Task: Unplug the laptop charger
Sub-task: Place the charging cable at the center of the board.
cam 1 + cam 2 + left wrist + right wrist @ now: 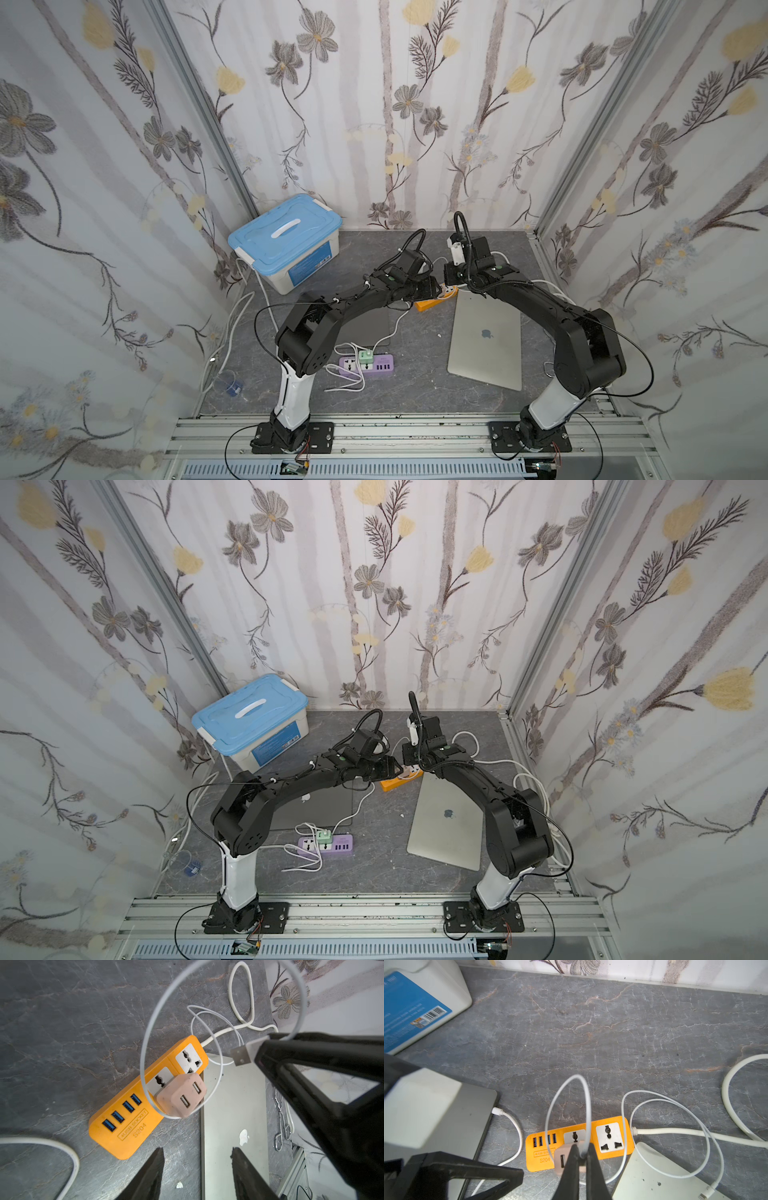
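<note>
The laptop charger is a pink adapter [182, 1095] [560, 1160] standing in the orange power strip [124, 1138] [542, 1164] [428, 305], plus a thin white cable [149, 1028] [588, 1105]. Both of the adapter's USB ports are empty. My right gripper [581, 1150] [261, 1051] is shut on the cable's USB plug [242, 1055] and holds it clear above the adapter, the cable looping up from it. My left gripper [196, 1153] is open with nothing between its fingers, over the table and the silver laptop [232, 1109] [486, 336] beside the strip.
A second laptop [473, 1115] [370, 328] lies under the left arm with a white cable plugged in. Nearer the front sits a purple power strip [370, 361] [332, 843] with a green adapter. A blue-lidded box [286, 241] stands at the back left. Thick white cords trail at the right.
</note>
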